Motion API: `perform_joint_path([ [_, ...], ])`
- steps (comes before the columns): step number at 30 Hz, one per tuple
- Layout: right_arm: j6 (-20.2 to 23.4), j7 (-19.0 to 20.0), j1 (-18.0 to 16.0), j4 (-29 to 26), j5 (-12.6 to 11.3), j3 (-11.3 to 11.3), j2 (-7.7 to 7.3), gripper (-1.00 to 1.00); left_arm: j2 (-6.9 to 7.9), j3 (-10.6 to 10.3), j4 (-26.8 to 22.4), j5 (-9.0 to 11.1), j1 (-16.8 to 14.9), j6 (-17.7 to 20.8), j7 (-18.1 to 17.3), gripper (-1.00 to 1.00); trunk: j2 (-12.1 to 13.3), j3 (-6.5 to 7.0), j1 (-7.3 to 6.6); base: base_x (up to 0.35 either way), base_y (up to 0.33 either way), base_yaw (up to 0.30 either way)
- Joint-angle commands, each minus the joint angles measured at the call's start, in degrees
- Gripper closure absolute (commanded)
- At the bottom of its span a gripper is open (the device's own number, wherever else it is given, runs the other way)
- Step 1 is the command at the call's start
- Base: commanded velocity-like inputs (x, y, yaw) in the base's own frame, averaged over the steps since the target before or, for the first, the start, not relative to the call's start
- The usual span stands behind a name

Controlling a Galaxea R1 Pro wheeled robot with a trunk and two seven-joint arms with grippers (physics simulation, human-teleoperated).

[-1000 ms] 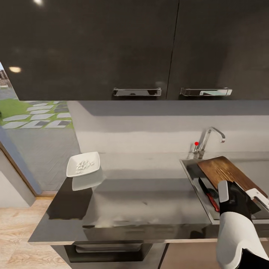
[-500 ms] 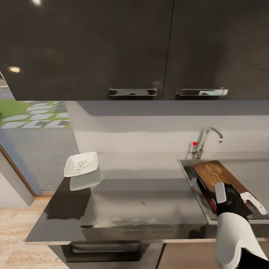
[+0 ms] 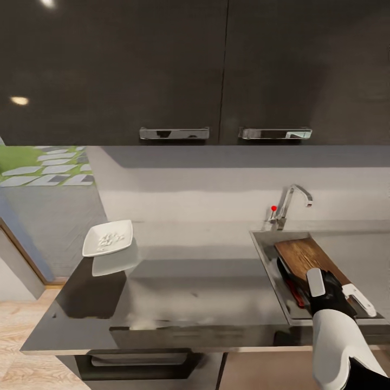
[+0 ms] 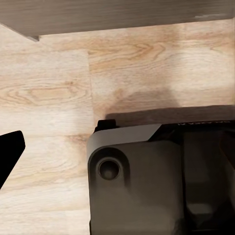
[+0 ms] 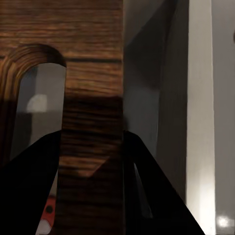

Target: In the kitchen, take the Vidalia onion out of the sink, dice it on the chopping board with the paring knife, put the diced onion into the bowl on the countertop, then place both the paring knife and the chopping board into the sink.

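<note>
Dark brown wood of the chopping board (image 3: 306,257) was seen lying over the sink (image 3: 265,254), its long axis running from the faucet (image 3: 287,206) end back toward the robot, tilted so that its near end was raised at the right gripper (image 3: 330,290). In the right wrist view the board's end strip beside the handle slot (image 5: 36,105) was clasped between the two dark fingers (image 5: 29,191), so the fingers were judged closed on the board (image 5: 90,73) rather than spread. The paring knife (image 3: 293,287) was seen in the basin just left of the board, its red handle nearest the robot. The white bowl (image 3: 107,238), holding pale diced pieces, stood well apart at the far left of the countertop (image 3: 206,292). The left gripper's dark fingers were spread wide; only wooden floor (image 4: 73,83), a cabinet panel and part of the robot's base were visible between them. Release into the basin was judged to be what remained.
</note>
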Motion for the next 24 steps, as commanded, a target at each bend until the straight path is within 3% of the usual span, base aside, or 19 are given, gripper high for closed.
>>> perform_joint_path([
  [1,0.52,-0.25,-0.04,-0.09,-0.08,0.01,-0.01,1.0,-0.04,-0.47,0.28,0.1,-0.11,-0.44,0.25,-1.0,-0.13,-0.13,0.04,0.0,-0.002,0.0],
  [11,0.55,-0.19,-0.04,0.09,-0.27,0.06,-0.01,1.0,-0.04,-0.47,0.28,0.1,-0.12,-0.44,0.25,-1.0,-0.13,-0.13,0.04,0.197,0.0,0.0],
  [24,0.56,-0.16,-0.04,0.15,-0.28,0.27,0.1,1.0,0.1,-0.47,0.36,0.14,-0.07,1.54,0.57,-1.0,-0.13,-0.13,0.04,0.013,0.0,0.0],
])
